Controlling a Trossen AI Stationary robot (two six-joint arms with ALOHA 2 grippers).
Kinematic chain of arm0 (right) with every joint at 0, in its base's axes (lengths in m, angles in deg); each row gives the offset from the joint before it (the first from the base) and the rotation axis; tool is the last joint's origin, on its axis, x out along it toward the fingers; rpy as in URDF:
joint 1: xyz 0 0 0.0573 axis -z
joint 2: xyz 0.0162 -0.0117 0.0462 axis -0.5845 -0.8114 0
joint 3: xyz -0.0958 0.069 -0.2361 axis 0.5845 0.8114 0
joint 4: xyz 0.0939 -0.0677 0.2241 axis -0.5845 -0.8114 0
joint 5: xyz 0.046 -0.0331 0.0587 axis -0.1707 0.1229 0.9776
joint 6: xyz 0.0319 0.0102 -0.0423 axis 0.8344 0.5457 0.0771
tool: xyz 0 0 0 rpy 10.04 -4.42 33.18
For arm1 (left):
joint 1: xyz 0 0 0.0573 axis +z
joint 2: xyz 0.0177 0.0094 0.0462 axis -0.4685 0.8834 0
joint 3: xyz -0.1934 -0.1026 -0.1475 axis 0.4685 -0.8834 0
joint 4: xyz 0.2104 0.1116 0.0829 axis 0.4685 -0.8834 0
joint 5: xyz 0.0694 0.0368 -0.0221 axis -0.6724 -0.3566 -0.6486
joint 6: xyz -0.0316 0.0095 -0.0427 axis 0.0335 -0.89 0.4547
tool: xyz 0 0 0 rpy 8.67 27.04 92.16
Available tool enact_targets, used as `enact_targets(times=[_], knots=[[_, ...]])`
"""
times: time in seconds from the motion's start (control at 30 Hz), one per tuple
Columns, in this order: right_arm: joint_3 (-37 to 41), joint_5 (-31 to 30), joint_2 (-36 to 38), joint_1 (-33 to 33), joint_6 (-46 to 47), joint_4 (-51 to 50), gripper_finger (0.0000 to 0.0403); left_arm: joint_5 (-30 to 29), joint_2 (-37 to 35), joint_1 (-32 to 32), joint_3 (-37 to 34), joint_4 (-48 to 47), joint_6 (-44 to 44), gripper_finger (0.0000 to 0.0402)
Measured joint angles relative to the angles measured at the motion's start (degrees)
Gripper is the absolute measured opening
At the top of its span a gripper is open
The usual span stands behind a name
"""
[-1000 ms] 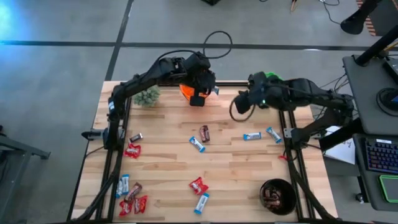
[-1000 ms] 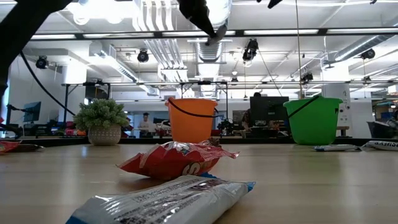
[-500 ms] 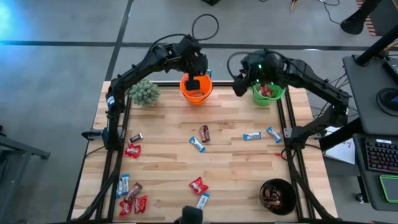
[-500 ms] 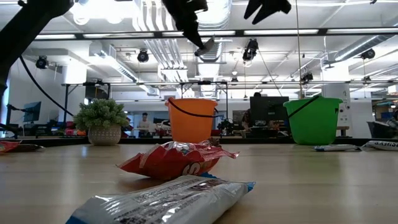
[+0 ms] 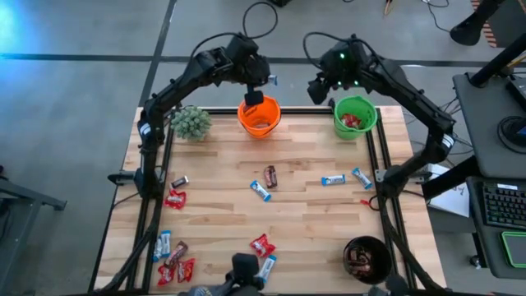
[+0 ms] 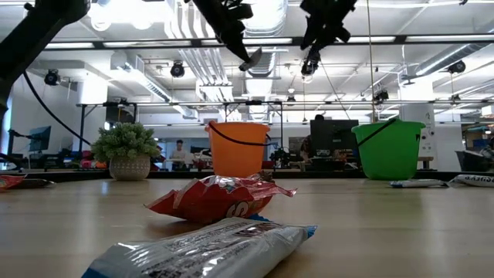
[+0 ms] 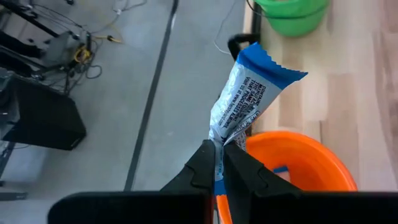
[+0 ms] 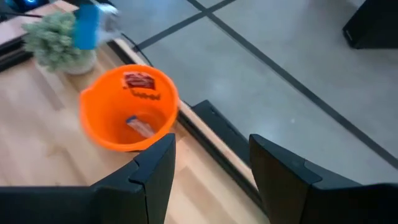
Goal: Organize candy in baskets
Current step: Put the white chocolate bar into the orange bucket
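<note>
Compared with the frame one second before, both arms had drawn back toward the far edge of the table (image 5: 214, 214). The left gripper (image 5: 253, 97), earlier over the orange basket (image 5: 259, 116), had come to hang over that basket's far rim. The right gripper (image 5: 317, 89), earlier over the table left of the green basket (image 5: 355, 116), had swung beyond the far edge, and the green basket, previously hidden under the arm, lay uncovered with red candy inside.

Left arm: raised in a high arch from its base at the left side of the table, wrist bent downward. In the left wrist view its fingers (image 7: 239, 169) were pressed together on the lower end of a blue-and-white candy bar (image 7: 249, 93), which stood up from the grip above the orange basket's rim.

Right arm: arched from the right side of the table, gripper lifted just left of the green basket and past the table's edge. In the right wrist view its fingers (image 8: 155, 168) stood spread with nothing between them, facing the orange basket, in which a few pieces lay.

Loose candy stayed on the table: a group at the near left corner (image 5: 173, 261), pieces at mid-table (image 5: 265, 182), two blue ones (image 5: 345, 178) toward the right. The black basket (image 5: 366, 259) stood at the near right corner, the fuzzy plant (image 5: 192, 123) at the far left.
</note>
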Motion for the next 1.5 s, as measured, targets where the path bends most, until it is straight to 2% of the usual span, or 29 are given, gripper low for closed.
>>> enact_targets(times=[0.13,0.27,0.63,0.7,0.87,1.07,1.2,1.4,1.5], knots=[[0.00,1.79,-1.61,3.54,-1.98,0.38,0.0192,-0.01,0.00,0.56,0.00,1.22,1.18,0.0000],[0.00,7.14,-2.74,7.09,-3.00,1.68,0.0192,0.01,0.00,1.58,-0.02,1.21,3.32,0.0000],[0.00,32.10,-5.64,9.26,-2.91,6.92,0.0192,-0.07,1.00,4.05,-0.11,0.05,4.84,0.0000],[0.00,34.61,-6.81,8.59,-1.07,8.13,0.0192,-0.14,1.14,4.05,-0.11,0.05,4.69,0.0000],[0.00,35.03,-8.89,6.96,2.84,11.78,0.0192,1.20,1.16,4.01,-0.11,0.40,3.72,0.0000],[-0.36,35.93,-8.13,6.65,3.59,11.50,0.0192,1.54,1.16,3.94,-0.09,-0.04,0.80,0.0000],[-6.09,35.94,-5.89,8.37,6.16,6.35,0.0192,1.60,1.16,3.94,-0.09,-0.16,-0.32,0.0000],[-15.95,35.22,-2.13,9.73,3.92,-3.00,0.0192,3.97,1.16,3.94,-0.09,-0.53,-1.17,0.0000],[-18.05,30.70,-0.67,9.66,3.80,-3.52,0.0192,4.01,1.16,3.94,-0.04,0.14,-2.14,0.0000]])
